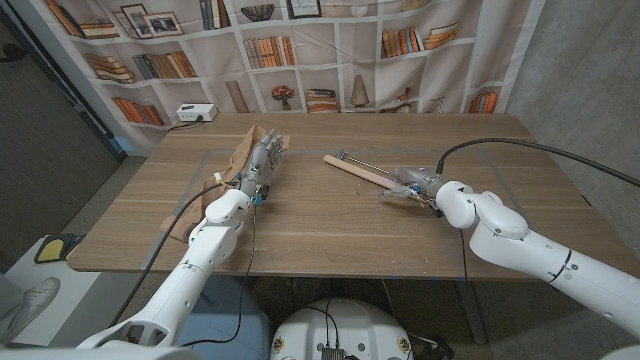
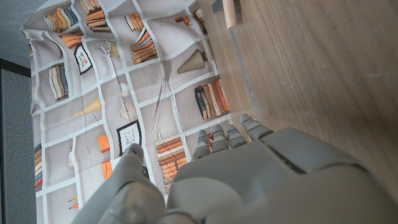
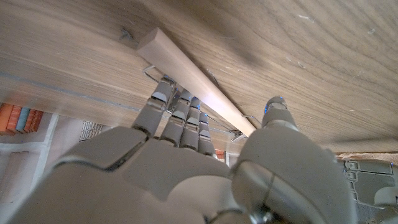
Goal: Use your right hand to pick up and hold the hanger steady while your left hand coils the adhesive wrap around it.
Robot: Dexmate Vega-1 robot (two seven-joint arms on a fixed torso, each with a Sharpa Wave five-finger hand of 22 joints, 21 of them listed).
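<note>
The wooden hanger lies on the table at centre right, a metal clip at the far left end. My right hand is at the hanger's right end. In the right wrist view its fingers touch one side of the hanger bar, with the thumb on the other side and a gap left. The tan adhesive wrap lies as a crumpled strip beside and under my left hand. That hand's fingers are stretched out and hold nothing. One hanger end shows in the left wrist view.
A white power strip sits at the table's far left corner. A bookshelf-print curtain hangs behind the table. Black cables run along both arms. Bare wood lies between the hands and along the near edge.
</note>
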